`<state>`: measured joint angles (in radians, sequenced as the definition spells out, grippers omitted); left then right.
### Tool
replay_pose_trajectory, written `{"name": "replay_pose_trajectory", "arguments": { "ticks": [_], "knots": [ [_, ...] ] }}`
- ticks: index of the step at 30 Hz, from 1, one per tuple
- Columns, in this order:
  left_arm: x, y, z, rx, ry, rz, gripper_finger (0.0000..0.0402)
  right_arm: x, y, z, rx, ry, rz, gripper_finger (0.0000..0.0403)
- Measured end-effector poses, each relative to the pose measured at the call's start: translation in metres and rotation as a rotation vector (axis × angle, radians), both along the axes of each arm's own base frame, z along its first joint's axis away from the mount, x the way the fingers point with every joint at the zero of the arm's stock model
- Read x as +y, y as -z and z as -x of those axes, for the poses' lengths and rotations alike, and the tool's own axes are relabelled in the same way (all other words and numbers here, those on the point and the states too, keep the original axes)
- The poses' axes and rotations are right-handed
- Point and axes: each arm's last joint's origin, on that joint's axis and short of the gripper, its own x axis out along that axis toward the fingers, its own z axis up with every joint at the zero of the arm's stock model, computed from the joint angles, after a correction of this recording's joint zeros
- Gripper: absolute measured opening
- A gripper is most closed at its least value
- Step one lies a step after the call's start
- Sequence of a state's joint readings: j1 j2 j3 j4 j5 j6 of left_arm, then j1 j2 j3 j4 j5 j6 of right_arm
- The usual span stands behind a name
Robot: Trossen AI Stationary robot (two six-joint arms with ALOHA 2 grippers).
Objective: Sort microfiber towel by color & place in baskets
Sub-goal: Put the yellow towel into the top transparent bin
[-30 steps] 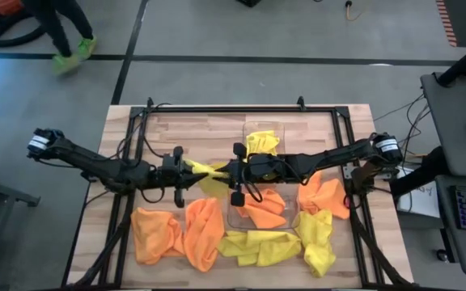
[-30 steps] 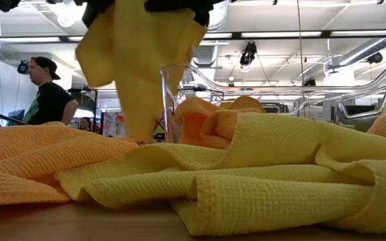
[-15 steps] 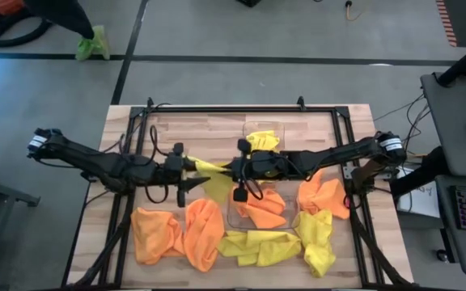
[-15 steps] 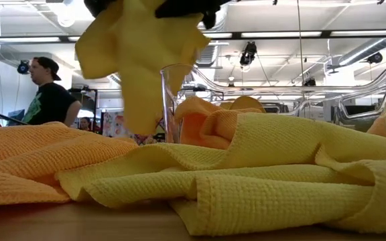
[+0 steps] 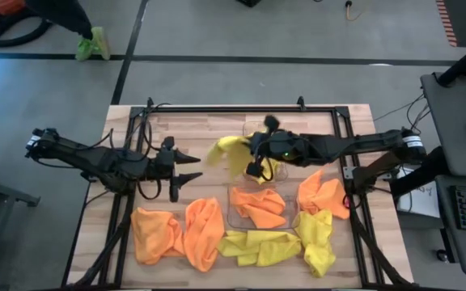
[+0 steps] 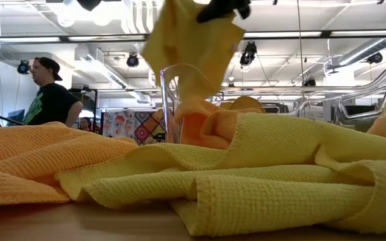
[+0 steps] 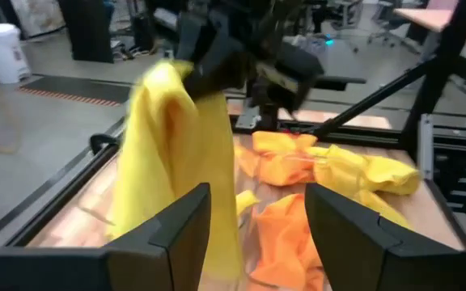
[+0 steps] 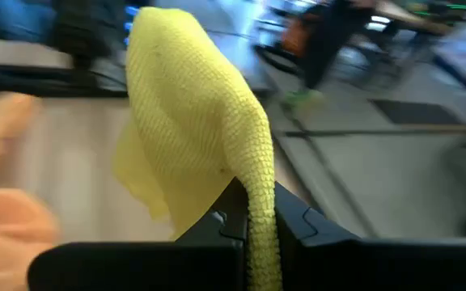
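My right gripper is shut on a yellow towel, raised over the table's middle beside the far clear basket. The towel also shows in the low view, the left wrist view and the right wrist view. My left gripper is open and empty, left of the towel, its fingers pointing at it. The near clear basket holds orange towels. A yellow towel lies under my right arm by the far basket. My right gripper pinches a bunched fold of the yellow towel between its two fingers; how many layers, I cannot tell. The towel is lifted clear of the table and drapes slack around and below the gripper.
Loose towels lie along the near side: two orange, two yellow, and an orange one at the right. A black frame runs round the table. A person stands in the room behind.
The yellow towel, stretched between both grippers a second ago, has come free of my left gripper and hangs from my right one alone. My right gripper has carried it up and toward the table's far right, turning as it went.
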<state>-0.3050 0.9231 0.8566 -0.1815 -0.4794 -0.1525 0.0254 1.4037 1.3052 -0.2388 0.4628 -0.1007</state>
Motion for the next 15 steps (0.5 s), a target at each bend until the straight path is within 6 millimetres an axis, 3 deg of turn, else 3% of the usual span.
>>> {"name": "replay_pose_trajectory", "arguments": {
  "ticks": [7,15],
  "knots": [
    [0.001,0.001,0.002,0.01,-0.019,0.004,0.0182,-0.012,-0.004,0.023,0.105,0.269,0.135,0.0009],
    [0.001,0.002,0.002,0.014,-0.022,0.002,0.0182,-0.024,0.013,0.019,0.153,0.375,0.087,0.0009]
  ]
}}
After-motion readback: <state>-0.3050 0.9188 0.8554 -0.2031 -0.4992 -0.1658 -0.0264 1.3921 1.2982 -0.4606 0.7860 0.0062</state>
